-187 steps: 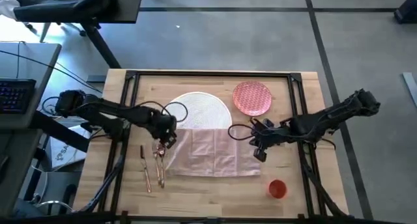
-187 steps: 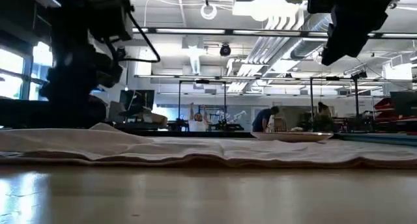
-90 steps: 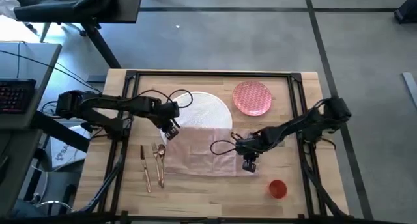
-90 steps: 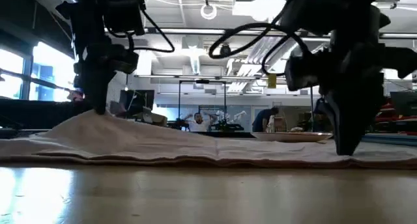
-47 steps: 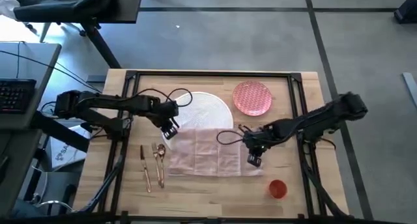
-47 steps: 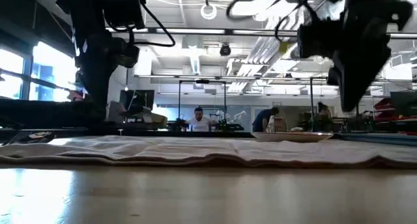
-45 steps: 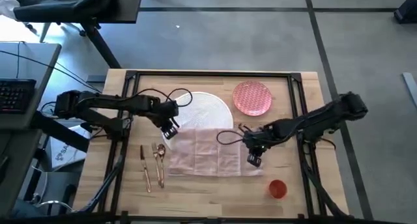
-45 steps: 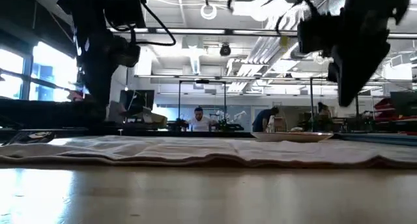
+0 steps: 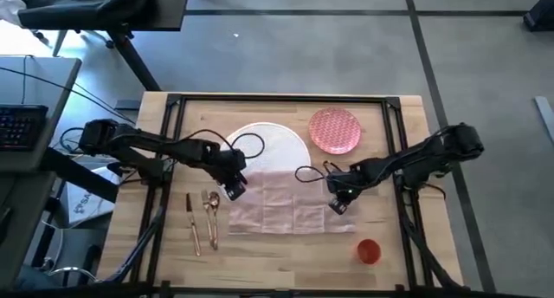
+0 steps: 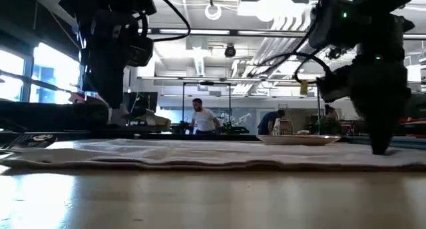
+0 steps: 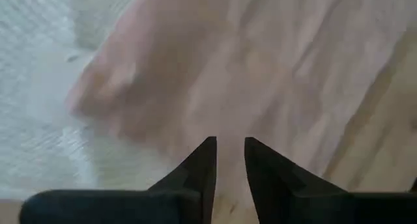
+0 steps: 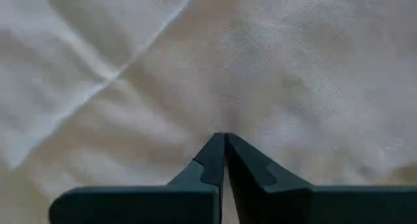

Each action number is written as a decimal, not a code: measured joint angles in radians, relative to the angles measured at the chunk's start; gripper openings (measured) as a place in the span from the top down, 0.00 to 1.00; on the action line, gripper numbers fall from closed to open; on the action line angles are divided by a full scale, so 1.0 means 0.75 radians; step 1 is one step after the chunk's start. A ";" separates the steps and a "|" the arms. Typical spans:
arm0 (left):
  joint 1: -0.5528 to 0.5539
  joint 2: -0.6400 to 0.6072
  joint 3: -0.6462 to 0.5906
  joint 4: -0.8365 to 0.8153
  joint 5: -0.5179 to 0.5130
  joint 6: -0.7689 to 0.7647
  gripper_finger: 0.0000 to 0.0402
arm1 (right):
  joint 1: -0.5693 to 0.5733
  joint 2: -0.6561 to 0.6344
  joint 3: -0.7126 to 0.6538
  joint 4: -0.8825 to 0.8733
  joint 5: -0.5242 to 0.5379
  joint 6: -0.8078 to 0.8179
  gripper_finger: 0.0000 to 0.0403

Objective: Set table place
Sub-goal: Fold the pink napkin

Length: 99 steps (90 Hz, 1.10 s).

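on the light wood table (image 9: 277,255) the pale pink napkin (image 9: 281,203) lies spread flat and creased, its far edge over the white placemat (image 9: 268,142). the pink plate (image 9: 335,130) sits just beside; gold cutlery (image 9: 202,220) left of napkin, orange cup (image 9: 369,251) near the front right

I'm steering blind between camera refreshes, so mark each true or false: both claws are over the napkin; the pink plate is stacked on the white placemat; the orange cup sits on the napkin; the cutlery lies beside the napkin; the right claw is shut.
1. Both claws are at the napkin: true, left claw at one edge, right claw at the opposite edge.
2. Pink plate stacked on white placemat: false, it lies beside it on the table.
3. Orange cup on the napkin: false, it stands on bare wood.
4. Cutlery beside the napkin: true.
5. Right claw shut: true, fingertips together.
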<state>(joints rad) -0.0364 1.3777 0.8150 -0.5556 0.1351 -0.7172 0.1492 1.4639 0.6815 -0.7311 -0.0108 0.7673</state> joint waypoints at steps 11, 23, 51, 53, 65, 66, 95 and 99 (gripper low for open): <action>-0.003 0.001 0.001 0.013 -0.042 -0.025 0.87 | -0.034 -0.036 0.098 -0.205 0.210 -0.026 1.00; 0.026 0.002 0.000 0.000 -0.120 -0.044 0.87 | -0.037 -0.043 0.189 -0.110 0.179 0.072 1.00; 0.189 0.226 0.000 0.001 -0.167 0.242 0.87 | 0.032 0.123 0.209 0.751 0.143 0.465 1.00; 0.204 0.248 0.000 0.000 -0.171 0.267 0.87 | 0.034 0.147 0.209 0.773 0.141 0.499 1.00; 0.287 0.342 0.007 -0.020 -0.223 0.425 0.87 | 0.056 0.296 0.209 0.921 0.058 0.684 1.00; 0.294 0.345 0.008 -0.025 -0.231 0.437 0.87 | 0.059 0.309 0.211 0.922 0.049 0.695 1.00; 0.528 0.358 -0.001 -0.295 -0.666 0.982 0.87 | 0.138 0.587 0.547 0.466 -0.134 0.768 1.00; 0.577 0.362 -0.004 -0.315 -0.699 1.053 0.87 | 0.147 0.604 0.601 0.357 -0.142 0.740 1.00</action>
<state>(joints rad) 0.3964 1.6493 0.8124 -0.7921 -0.3893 0.0729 0.2597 1.9170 1.1319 -0.4635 -0.1170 1.3221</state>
